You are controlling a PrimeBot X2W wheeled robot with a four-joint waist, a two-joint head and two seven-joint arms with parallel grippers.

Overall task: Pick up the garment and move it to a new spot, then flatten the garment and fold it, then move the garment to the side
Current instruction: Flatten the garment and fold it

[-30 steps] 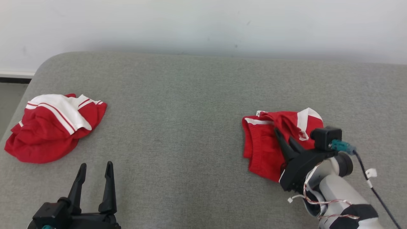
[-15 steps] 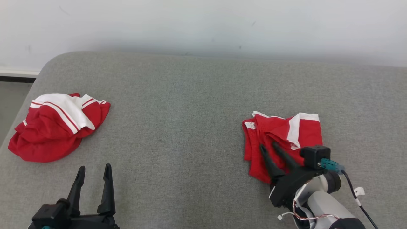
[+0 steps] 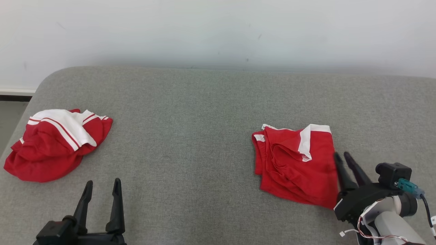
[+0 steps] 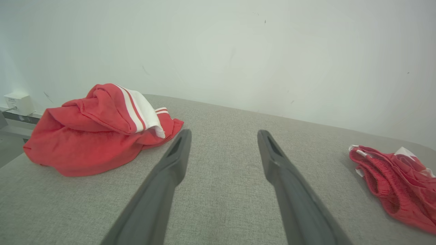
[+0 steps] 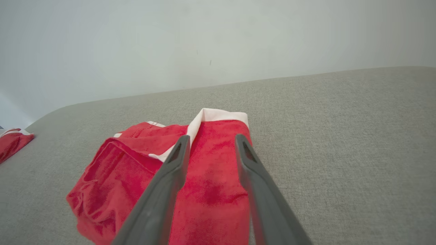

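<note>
Garment (image 3: 296, 163): red shorts w/ white trim, folded to a rough square, lying flat on the grey surface (image 3: 190, 119) at approx 4 o'clock in head view. Right tool (image 3: 341, 154) sits at its 3 o'clock edge, fingers apart, nothing btwn them; whether a tip touches the cloth, can't tell. Left tool (image 3: 103, 182) at 7 o'clock, fingers wide apart, empty, well clear. Second red heap (image 3: 54, 143), crumpled, at 9 o'clock.

Handling, my guess: light, soft, limp, no stiffness. Layers will prob. slide & fall open if lifted by one ply. Not fragile. Dragging over the woven surface may bunch it. Best hold prob. the 3 o'clock folded edge, pinching all layers together, low to the surface. The 9 o'clock side, which looks like a ribbed waistband, is thicker: 2nd option.
</note>
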